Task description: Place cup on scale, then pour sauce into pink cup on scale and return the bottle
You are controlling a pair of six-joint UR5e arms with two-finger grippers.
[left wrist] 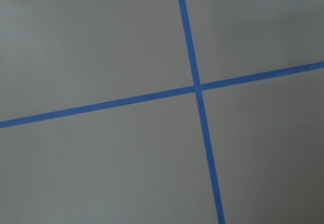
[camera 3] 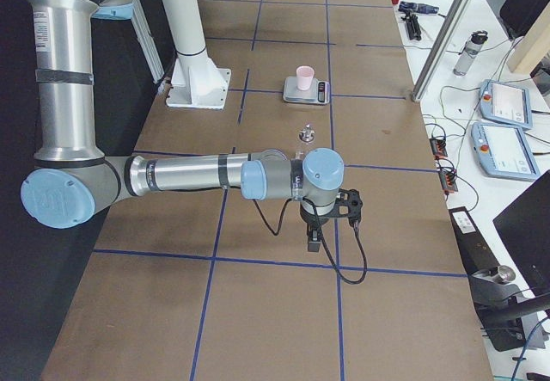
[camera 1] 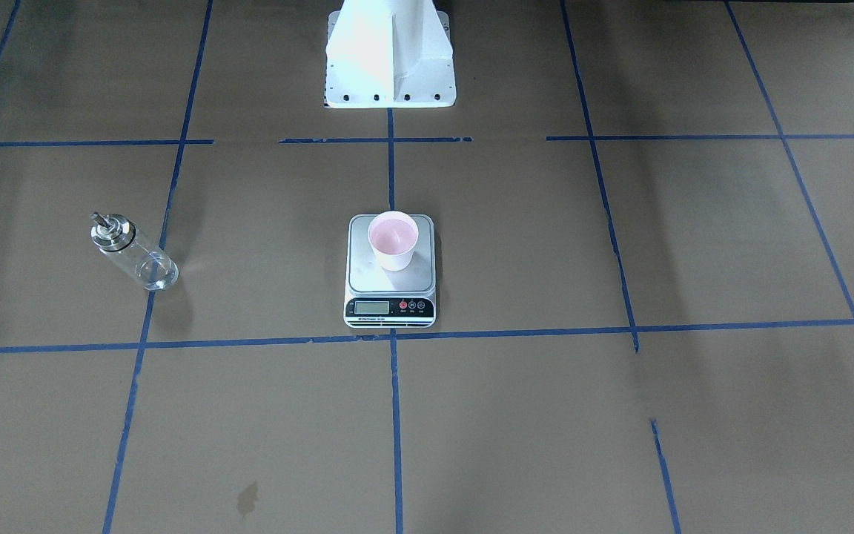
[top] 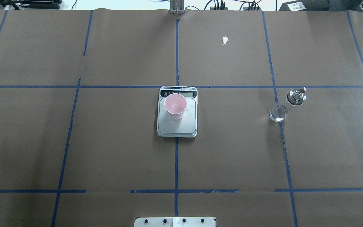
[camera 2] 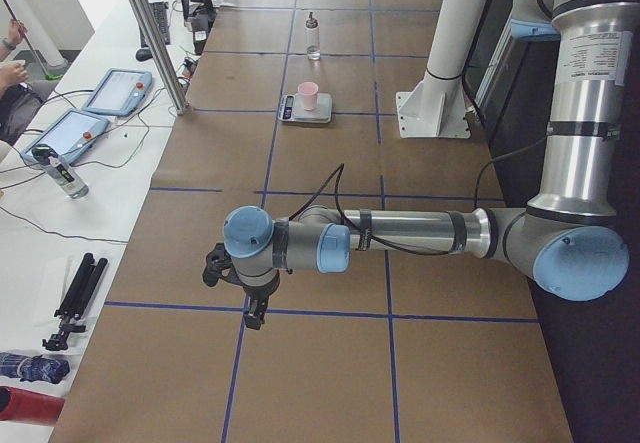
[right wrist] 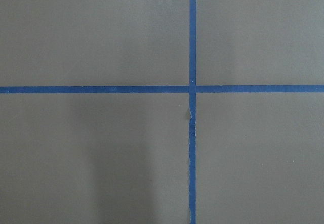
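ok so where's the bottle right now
Overhead view: the glass bottle stands upright on the robot's right side of the table, on a blue tape line, well apart from the scale with the pink cup at the centre.

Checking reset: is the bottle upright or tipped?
Upright: the bottle stands on its base, silver cap on top, in both side views.

No text is legible. The scale [camera 1: 371,276] LCD [camera 1: 371,307] and button captions are too small to read. The left arm label [camera 2: 590,58] is blurred.
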